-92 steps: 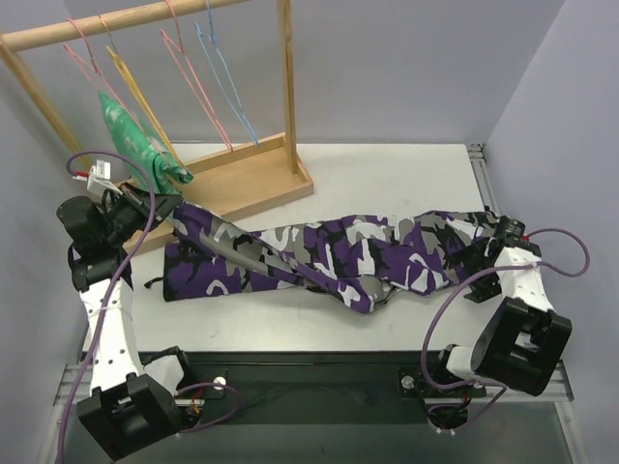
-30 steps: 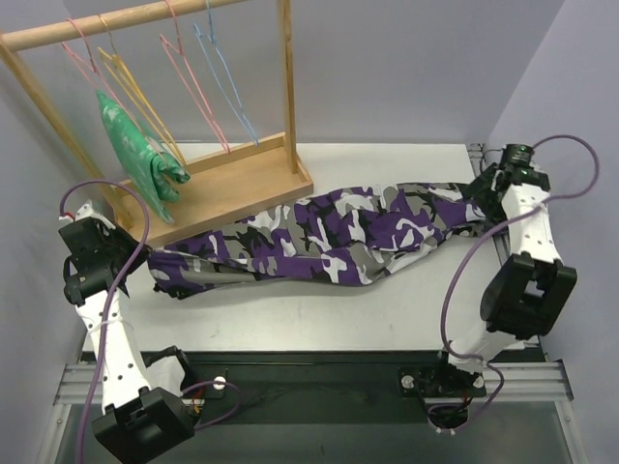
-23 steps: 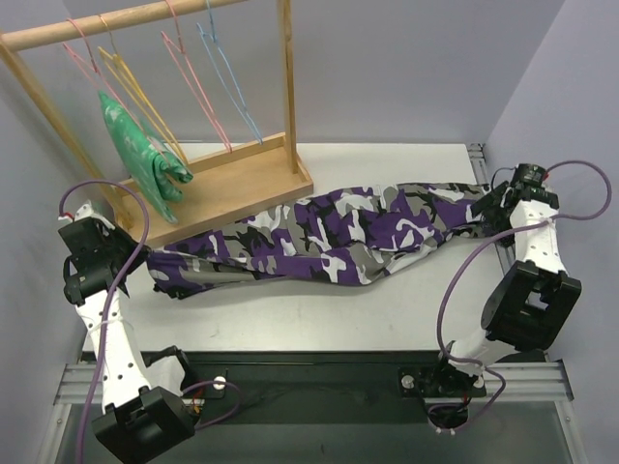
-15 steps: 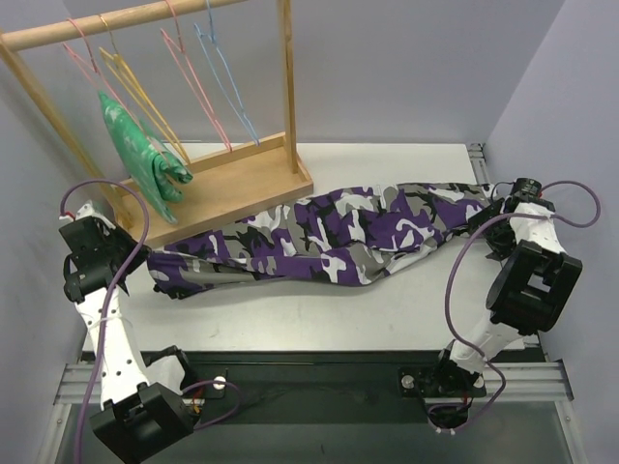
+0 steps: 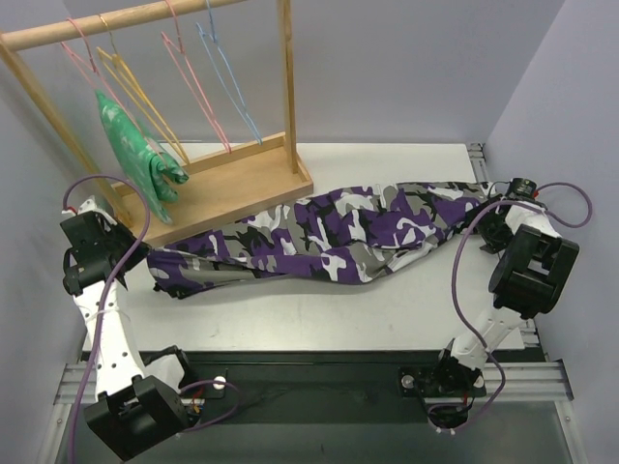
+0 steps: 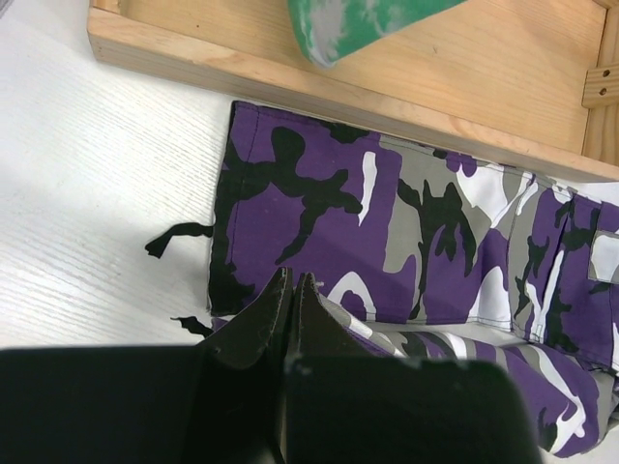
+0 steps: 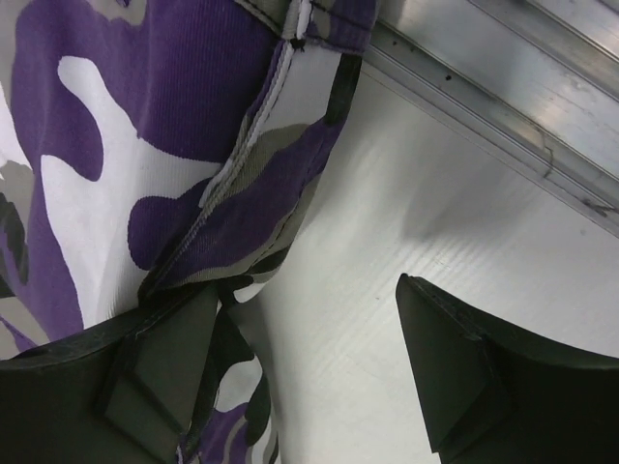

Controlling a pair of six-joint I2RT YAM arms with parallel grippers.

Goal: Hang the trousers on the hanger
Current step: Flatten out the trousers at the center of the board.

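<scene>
The purple camouflage trousers [image 5: 329, 232] lie stretched across the table from left to right. My left gripper [image 5: 138, 254] is at their left end. In the left wrist view its jaws [image 6: 292, 277] are shut, and a fold of the trousers [image 6: 319, 193] runs up to the tips. My right gripper [image 5: 493, 227] stands open at the right end. One finger lies against the trousers [image 7: 145, 126], and bare table shows between the fingers [image 7: 305, 290]. The yellow hanger [image 5: 140, 97] hangs on the wooden rod, far from both grippers.
A wooden rack stands at the back left, with its rod [image 5: 116, 24], post [image 5: 286, 87] and base board [image 5: 242, 179]. It carries pink hangers [image 5: 193, 87], a blue hanger [image 5: 227, 87] and a green patterned garment [image 5: 131, 135]. An aluminium rail [image 7: 484, 87] runs along the table's right edge.
My right gripper has stayed beside the trousers' right end. The trousers lie as they did a second ago. The left gripper has barely shifted.
</scene>
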